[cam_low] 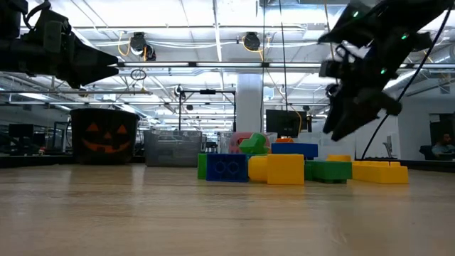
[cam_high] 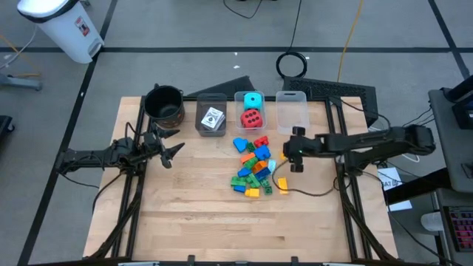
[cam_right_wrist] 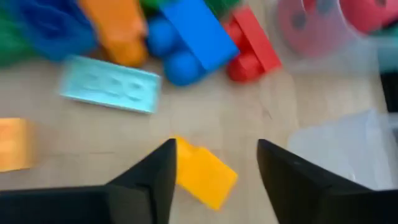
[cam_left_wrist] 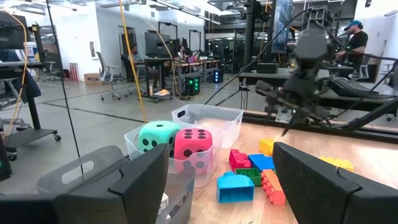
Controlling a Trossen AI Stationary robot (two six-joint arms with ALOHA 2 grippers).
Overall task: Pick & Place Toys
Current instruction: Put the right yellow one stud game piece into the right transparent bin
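Observation:
The toys are a pile of small blue, green, orange, yellow and red bricks (cam_high: 253,166) lying on the middle of the wooden table. A cyan and a red dotted cube (cam_high: 252,111) sit in a clear bin, and a white card (cam_high: 213,118) lies in the grey bin beside it. My right gripper (cam_right_wrist: 216,149) hangs open above the table, just right of the pile. A yellow brick (cam_right_wrist: 202,173) shows below it, beside one finger. My left gripper (cam_left_wrist: 217,155) waits open at the table's left, pointing level, with nothing between its fingers. My right gripper slants down from the table's right side with its fingers apart. One finger's edge (cam_right_wrist: 163,168) overlaps the yellow brick's end (cam_right_wrist: 185,158) in the wrist view. They do not touch, and the brick lies on the table.
A black pot (cam_high: 164,103) with an orange face stands at the far left. An empty clear bin (cam_high: 292,111) stands at the right end of the row of bins. Two yellow bricks lie right of the pile, and the arm's thin cord loops there. Bare wood fills the near half.

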